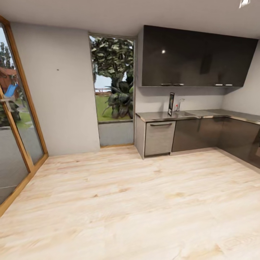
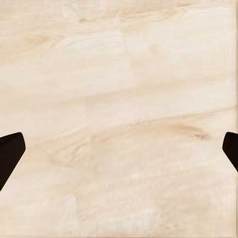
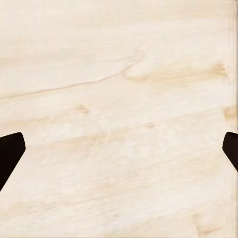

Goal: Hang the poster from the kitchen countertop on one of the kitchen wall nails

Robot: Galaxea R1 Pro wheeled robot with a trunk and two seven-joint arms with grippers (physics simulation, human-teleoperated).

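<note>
Head view: the upright rectangular poster with a thin black frame (image 1: 171, 104) stands on edge on the long grey brushed-metal kitchen countertop (image 1: 159, 116), near that worktop's left end and just beside the chrome tap (image 1: 179, 104). It is seen almost edge-on, so its artwork cannot be made out. The countertop runs to the right and turns along the right wall in an L, over dark glossy base cabinets (image 1: 196, 133) and 1 lighter grey drawer front (image 1: 159, 137). Dark glossy wall cabinets (image 1: 196, 57) hang above.

To the left of the kitchen, 1 tall window (image 1: 112, 79) looks onto a tree. On the plain light grey wall panel (image 1: 61, 108) between the window and the wood-framed glass door (image 1: 16, 115), 1 tiny dark speck, a wall nail (image 1: 58, 70), sits high up, well apart from the poster.

Light wooden plank floor (image 1: 130, 202) fills the foreground.

Left wrist view: left gripper (image 2: 119, 153), 2 dark fingertips (image 2: 10, 153) at opposite edges, spread wide, nothing between them, floor planks beyond.

Right wrist view: right gripper (image 3: 119, 153), fingertips (image 3: 10, 153) likewise spread wide, holding nothing, over floor planks.
</note>
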